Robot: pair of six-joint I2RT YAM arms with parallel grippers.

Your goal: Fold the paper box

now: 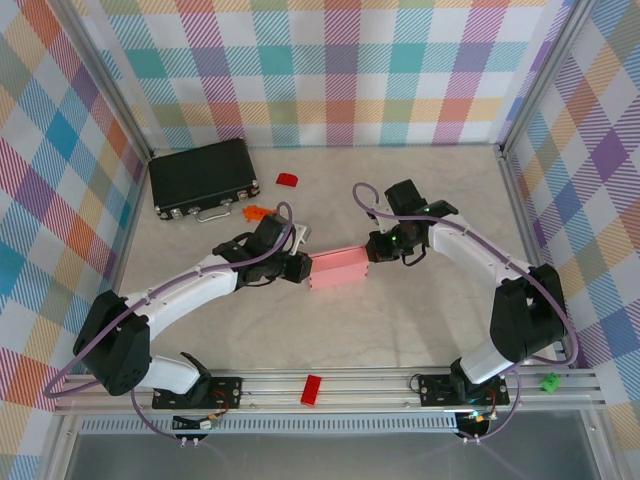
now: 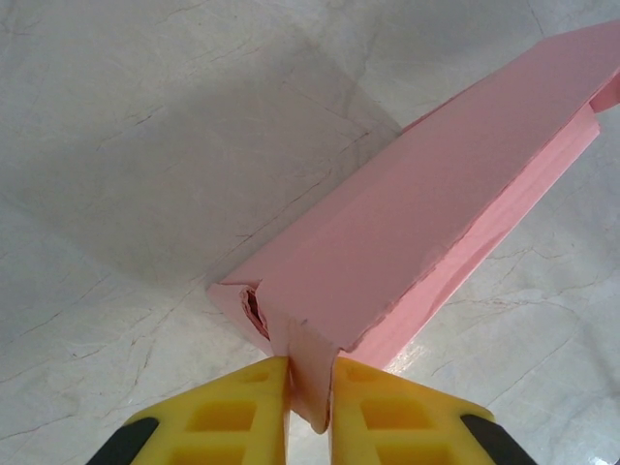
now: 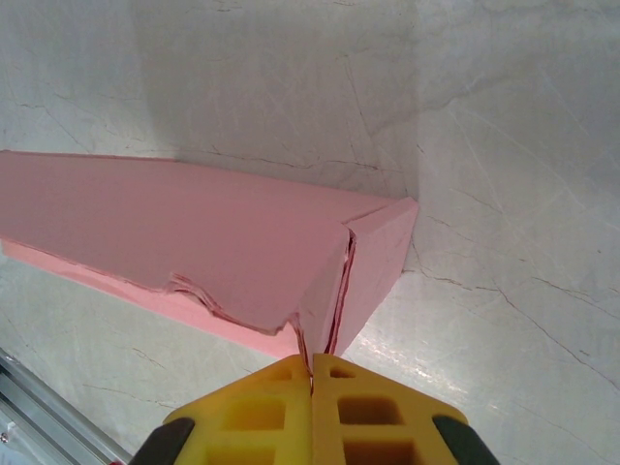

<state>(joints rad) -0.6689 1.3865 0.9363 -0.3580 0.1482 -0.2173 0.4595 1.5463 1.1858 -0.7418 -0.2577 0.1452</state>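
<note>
paper box sits mid-table, between the two arms, well apart from the black case at the far left. form: a closed, shallow pink bar, not a flat sheet.

left gripper has the box's left end and right gripper has the right end. in the left wrist view the fingers are drawn in narrow on a small end flap that hangs down between them, card plainly nipped. in the right wrist view the fingers are all but touching, and the thin seam edge of the end panel runs down into the slit between them (so a pinch on thin card, nothing thicker).

why held so, my reading: one grip per end braces the box against twisting. the end flaps look like the parts that need tucking or creasing, so one arm can press while the other resists.

orientation: the long axis runs left to right across the table, roughly parallel to its near edge, with the right end slightly farther from the bases than the left. broad face up. a shadow lies beside the box in both wrist views. cannot tell whether it rests on the surface or is lifted just clear.

one long edge looks ragged in the right wrist view, layers not flush.
</note>
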